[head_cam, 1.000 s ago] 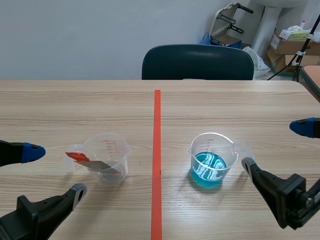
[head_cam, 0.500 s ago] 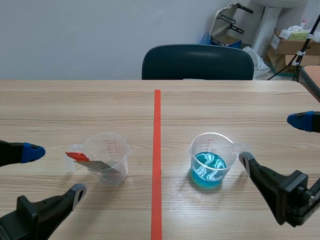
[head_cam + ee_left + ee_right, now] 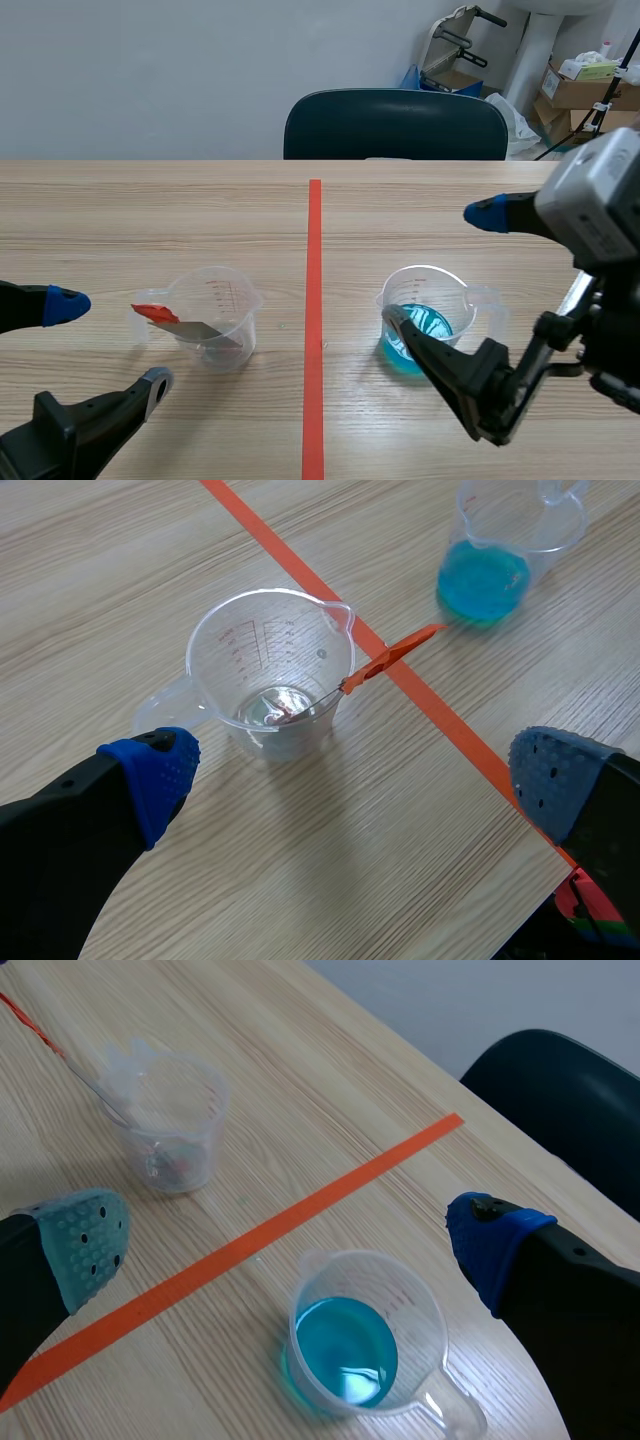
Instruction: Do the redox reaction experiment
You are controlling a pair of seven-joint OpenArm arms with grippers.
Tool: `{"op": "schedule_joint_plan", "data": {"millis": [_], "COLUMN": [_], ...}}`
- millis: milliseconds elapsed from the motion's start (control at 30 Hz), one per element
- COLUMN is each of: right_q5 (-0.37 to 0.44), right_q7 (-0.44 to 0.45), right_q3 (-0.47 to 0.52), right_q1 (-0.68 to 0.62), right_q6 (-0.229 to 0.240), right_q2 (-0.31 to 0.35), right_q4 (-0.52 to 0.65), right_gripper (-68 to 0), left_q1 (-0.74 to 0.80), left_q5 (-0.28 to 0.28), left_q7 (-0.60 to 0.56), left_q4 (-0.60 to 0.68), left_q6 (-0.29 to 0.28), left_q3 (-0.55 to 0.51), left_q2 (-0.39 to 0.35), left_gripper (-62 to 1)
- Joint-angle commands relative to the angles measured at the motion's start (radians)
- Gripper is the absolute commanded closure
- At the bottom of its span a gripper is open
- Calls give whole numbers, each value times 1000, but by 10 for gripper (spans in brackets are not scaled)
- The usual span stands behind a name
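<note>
Jaws on both arms gape wide and empty, the right pair over the blue-liquid cup [image 3: 440, 300].

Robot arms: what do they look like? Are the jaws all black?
Mostly black. The left arm and right arm are chunky and black, and each one's jaws are two thick black fingers. The tips carry soft dotted pads: a blue pad on one finger, a grey-green pad on the other. The right arm also has a pale grey block higher up.
</note>
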Motion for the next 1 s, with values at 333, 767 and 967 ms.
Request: {"op": "schedule_joint_plan", "data": {"millis": [333,767,967], "right_q5": [-18,-17,-17], "right_q7": [-56,-57,-57], "right_q3": [-222,-477,-591], "right_q1": [227,474,577], "right_q6": [23,23,23], "right_q2": [7,-1,-28], "right_q4": [-2,-135,-193], "right_gripper": [-679,-679,-679], "left_q1": [15,284,431], "left_q5": [44,149,181], "left_q7": [-19,-315,-500], "left_q4": [6,3,-36], "left_q6": [-1,-2,-21], "left_q3": [-13,-183,-248], "left_q2": [-1,0,0], "left_gripper": [-623,-623,-623]}}
